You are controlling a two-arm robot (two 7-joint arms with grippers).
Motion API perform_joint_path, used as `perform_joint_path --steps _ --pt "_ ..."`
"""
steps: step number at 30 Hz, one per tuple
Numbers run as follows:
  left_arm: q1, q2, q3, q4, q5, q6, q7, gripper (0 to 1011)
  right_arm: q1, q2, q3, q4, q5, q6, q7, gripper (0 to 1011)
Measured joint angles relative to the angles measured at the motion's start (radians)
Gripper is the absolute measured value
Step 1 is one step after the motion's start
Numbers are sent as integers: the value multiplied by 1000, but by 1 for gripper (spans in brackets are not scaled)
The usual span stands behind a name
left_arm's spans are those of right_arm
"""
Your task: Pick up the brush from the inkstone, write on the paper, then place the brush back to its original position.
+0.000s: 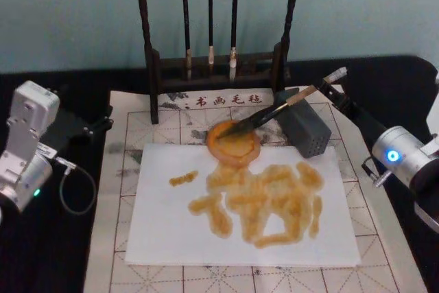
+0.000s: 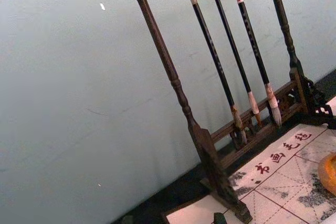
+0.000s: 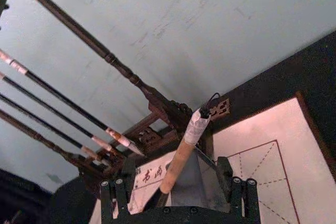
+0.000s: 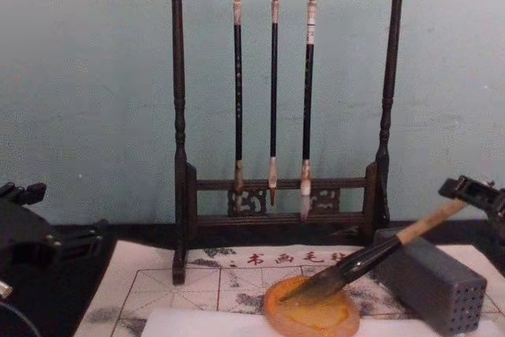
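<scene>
Right wrist view: right gripper (image 3: 176, 186), jaws spread wide, flanks the brush (image 3: 179, 160).

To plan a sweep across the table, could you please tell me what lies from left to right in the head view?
From the left: left gripper → orange dish → grey block → right gripper.

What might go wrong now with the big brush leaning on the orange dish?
The brush only leans: tip in the inkstone, handle on the grey block. The open right gripper sits around the handle's end, so backing off crookedly might knock it loose. It would likely land on the paper and smear the orange strokes. The left gripper is parked at the left.
</scene>
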Motion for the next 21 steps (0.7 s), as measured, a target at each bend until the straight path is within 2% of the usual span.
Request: perform_joint_path --steps 10,21 --pt "0 0 0 0 0 0 0 1001 47 -36 -9 57 55 0 -35 1002" --pt "0 0 0 0 0 0 0 1001 93 -46 -37 116 80 -15 -33 1002"
